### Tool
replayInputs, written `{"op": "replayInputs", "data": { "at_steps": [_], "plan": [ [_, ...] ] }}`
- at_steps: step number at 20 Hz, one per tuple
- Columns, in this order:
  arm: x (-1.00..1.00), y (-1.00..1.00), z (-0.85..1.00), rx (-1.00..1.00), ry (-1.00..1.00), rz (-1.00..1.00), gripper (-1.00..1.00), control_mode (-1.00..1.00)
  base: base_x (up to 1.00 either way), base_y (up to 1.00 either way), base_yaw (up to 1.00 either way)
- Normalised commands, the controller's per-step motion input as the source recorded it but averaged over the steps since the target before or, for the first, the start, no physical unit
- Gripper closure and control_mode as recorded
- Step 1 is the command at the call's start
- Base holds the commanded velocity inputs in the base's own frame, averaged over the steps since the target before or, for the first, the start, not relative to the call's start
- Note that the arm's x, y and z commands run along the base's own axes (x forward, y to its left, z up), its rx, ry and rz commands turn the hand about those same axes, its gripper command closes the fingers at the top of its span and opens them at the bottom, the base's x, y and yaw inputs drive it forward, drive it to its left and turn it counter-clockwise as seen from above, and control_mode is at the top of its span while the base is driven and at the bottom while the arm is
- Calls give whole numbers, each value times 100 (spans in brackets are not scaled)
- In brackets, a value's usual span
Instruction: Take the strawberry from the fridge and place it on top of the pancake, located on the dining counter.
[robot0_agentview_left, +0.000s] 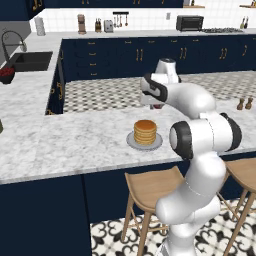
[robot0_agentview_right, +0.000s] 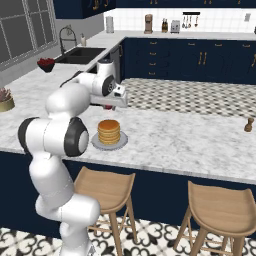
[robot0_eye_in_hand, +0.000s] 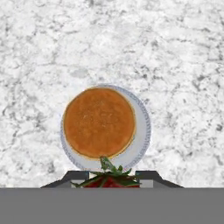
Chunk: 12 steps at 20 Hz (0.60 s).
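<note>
A navy-cabinet kitchen with a patterned tile floor surrounds the long marble worktop (robot0_agentview_left: 60, 140), where wooden stools (robot0_agentview_right: 107, 190) stand along the near edge. On the worktop, near that edge, sits the pale plate (robot0_eye_in_hand: 141, 135) bearing the pancake (robot0_agentview_left: 145, 132), a golden stack of several rounds.

The arm reaches over the worktop, its hand hanging above and just beyond the pancake on the side away from the stools. In the hand view the tool (robot0_eye_in_hand: 111, 178) is clenched on the strawberry (robot0_eye_in_hand: 109, 179): green leaves and a sliver of red show between the two dark tips, just off the pancake's rim rather than over its middle.

The step in hand looks like the final placement. To do it well, the tool should shift toward the pancake's centre so the fruit hangs over the brown top, not over the bare plate rim. Then it should come down until the berry is just above or touching the top before letting go; a release from height could let so round a fruit roll off the stack onto the plate or worktop. A straight lift afterwards should avoid nudging it.

Most of the strawberry is cut off at the bottom of the hand view, so its tilt in the grip cannot be judged. In both base views the hand's own body hides the tips and nearly all of the fruit. How high the tool stands above the pancake is hard to make out.
</note>
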Motion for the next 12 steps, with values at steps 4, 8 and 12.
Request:
{"op": "replayInputs", "data": {
  "at_steps": [4, 8, 12],
  "plan": [
    [42, 7, -52, -9, -10, 0, 100, -100, 0, 0, 0],
    [7, 16, -25, 0, 1, 1, 100, -100, 0, 0, 0],
    [0, 12, -34, 0, 5, 0, 100, -100, 0, 0, 0]
  ]
}}
